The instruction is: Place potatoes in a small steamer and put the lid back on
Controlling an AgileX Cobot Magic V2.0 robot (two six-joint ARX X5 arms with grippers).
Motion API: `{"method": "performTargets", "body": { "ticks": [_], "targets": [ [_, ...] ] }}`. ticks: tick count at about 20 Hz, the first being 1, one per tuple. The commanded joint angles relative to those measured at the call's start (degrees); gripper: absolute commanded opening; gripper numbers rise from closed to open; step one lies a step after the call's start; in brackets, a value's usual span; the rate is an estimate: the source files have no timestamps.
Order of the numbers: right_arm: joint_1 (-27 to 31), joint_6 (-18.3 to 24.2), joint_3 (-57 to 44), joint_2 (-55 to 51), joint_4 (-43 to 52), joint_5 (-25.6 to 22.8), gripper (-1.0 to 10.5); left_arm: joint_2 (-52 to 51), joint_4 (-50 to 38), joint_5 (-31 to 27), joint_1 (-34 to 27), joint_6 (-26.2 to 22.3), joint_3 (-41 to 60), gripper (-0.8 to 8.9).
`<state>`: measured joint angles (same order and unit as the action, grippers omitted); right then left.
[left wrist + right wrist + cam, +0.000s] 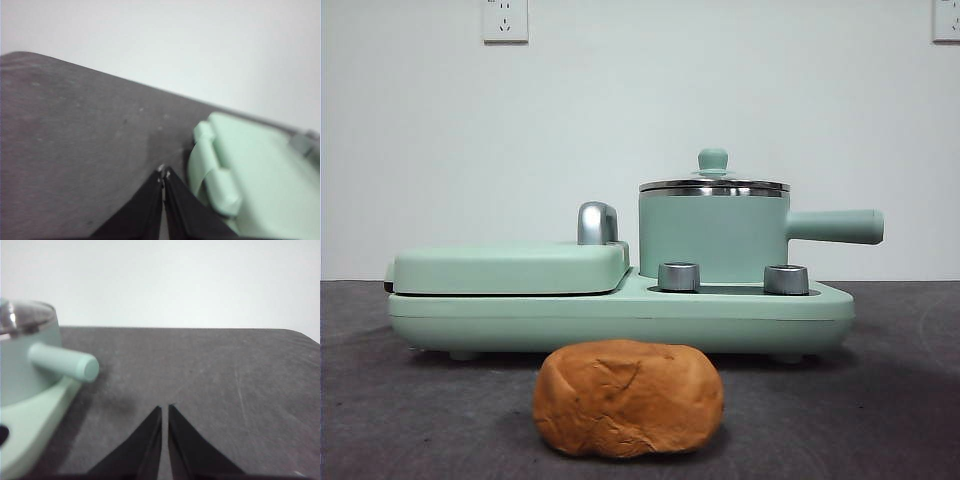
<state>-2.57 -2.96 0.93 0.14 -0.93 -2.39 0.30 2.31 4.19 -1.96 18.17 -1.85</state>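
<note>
The orange-brown bread loaf (628, 398) lies on the dark table in front of the appliance. The small mint-green steamer (713, 238) stands on the right of the base, its handle (835, 226) pointing right. The glass lid (714, 181) with its green knob sits on the steamer. My left gripper (164, 172) is shut and empty over the table beside the appliance's left end. My right gripper (164, 407) is shut and empty over the table to the right of the steamer's handle (62, 361). Neither gripper shows in the front view.
The mint-green appliance base (620, 315) carries a flat closed griddle cover (510, 265) with a chrome handle (597, 223) on the left, and two steel dials (679, 276) at the front. A white wall stands behind.
</note>
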Motion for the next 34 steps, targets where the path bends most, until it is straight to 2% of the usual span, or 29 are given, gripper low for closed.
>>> {"method": "performTargets", "body": {
  "ticks": [1, 6, 11, 17, 19, 22, 25, 29, 34],
  "targets": [
    [-0.04, -8.94, -0.09, 0.07, 3.23, 1.16, 0.2, -0.11, -3.19, -0.11, 0.11, 12.41, 1.05, 0.06],
    [-0.04, -20.24, -0.07, 0.07, 10.25, 1.16, 0.2, -0.11, -9.90, -0.07, 0.11, 22.82, 1.05, 0.06],
    [-0.04, -34.56, -0.07, 0.07, 16.06, 3.58, 0.2, -0.11, -19.04, 3.37, 0.11, 31.04, 1.01, 0.06],
    [-0.04, -49.00, 0.07, 0.07, 22.93, 8.79, 0.1, -0.11, -29.07, 3.82, 0.11, 32.72, -0.68, 0.07],
    [-0.04, -50.84, 1.09, 0.07, 23.43, 12.07, 0.1, -0.11, -29.00, 3.85, 0.11, 32.72, -2.67, 0.07],
    [-0.09, -50.77, 4.42, 0.13, 22.18, 16.83, 0.1, 0.11, -25.00, 4.02, 0.11, 32.70, -7.15, 0.09],
    [-0.09, -49.29, 9.75, 1.16, 16.96, 20.02, 0.1, 1.42, -15.30, 4.33, 0.11, 31.67, -13.64, 0.09],
    [-0.09, -39.34, 19.15, 4.94, 6.40, 25.29, 0.1, 6.03, -1.55, 7.26, 0.11, 24.15, -23.67, 0.09],
    [-0.09, -26.64, 29.18, 11.74, -5.20, 30.69, 0.1, 13.51, 8.15, 13.31, 0.11, 13.84, -33.68, 0.09]
  ]
}}
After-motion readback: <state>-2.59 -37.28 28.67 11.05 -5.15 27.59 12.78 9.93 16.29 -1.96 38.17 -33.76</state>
